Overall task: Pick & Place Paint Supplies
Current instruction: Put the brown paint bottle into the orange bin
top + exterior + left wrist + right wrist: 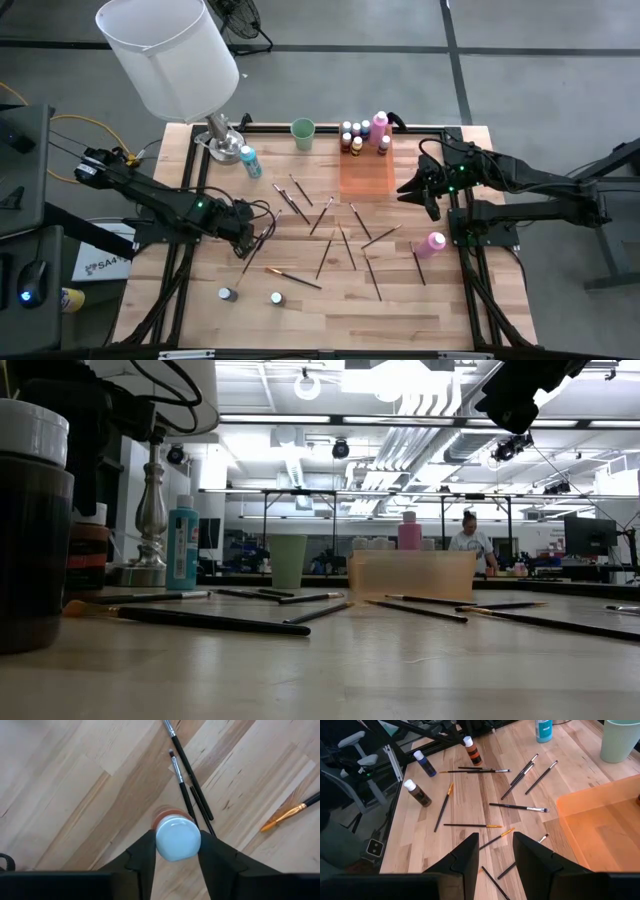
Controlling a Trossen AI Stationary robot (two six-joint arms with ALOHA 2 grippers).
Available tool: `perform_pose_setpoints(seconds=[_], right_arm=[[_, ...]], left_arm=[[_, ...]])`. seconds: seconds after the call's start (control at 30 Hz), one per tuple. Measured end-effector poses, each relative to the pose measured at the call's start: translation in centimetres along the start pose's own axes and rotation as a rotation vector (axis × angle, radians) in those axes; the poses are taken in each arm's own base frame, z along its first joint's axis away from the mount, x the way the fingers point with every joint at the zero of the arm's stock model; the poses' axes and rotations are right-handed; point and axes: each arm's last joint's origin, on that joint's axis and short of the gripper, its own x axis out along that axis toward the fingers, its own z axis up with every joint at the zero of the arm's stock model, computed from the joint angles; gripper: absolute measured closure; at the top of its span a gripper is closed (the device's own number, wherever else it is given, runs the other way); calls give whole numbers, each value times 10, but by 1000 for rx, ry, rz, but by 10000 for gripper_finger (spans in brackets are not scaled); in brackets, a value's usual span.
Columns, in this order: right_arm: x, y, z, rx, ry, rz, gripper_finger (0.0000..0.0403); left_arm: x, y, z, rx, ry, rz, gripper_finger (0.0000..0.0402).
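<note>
From the high view I am seeing the left tool [243,232] low over the near-left part of the wooden surface [330,310], among scattered paintbrushes [322,215], while the right tool [418,190] is waiting beside the orange tray [366,176], where several bottles [356,138] are already gathered at the far end; I judge that tray to be the collecting place. A pink bottle [434,242] is standing near the right edge, two small bottles [251,296] are standing near the front, and a teal bottle [249,159] is standing beside the lamp base [222,138] under the white lampshade [172,55]. In the low view I am looking level across brushes [210,621] lying flat, with a dark bottle [33,540] close at left, a green cup [288,560] farther back, and a person [469,542] working in the lit room behind. In the left wrist view the fingers [145,857] are closing on the pale cap of a brown-orange bottle [177,836], standing upright, which suits a straight lift. In the right wrist view the right tool [495,847] is standing part spread and holding nothing, looking toward the left arm's bottle [471,750].
</note>
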Motion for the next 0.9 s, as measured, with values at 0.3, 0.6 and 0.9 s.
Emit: perform_pose_setpoints(seconds=[0.3,0.6,0.9], right_arm=[[0,0,0,0,0,0,290],[0,0,0,0,0,0,290],[0,0,0,0,0,0,290]], left_arm=[[-2,0,1,15,-11,-16,280],[-38,-8,23,38,-154,-66,280],[-46,-26,80,156,-217,-41,281]])
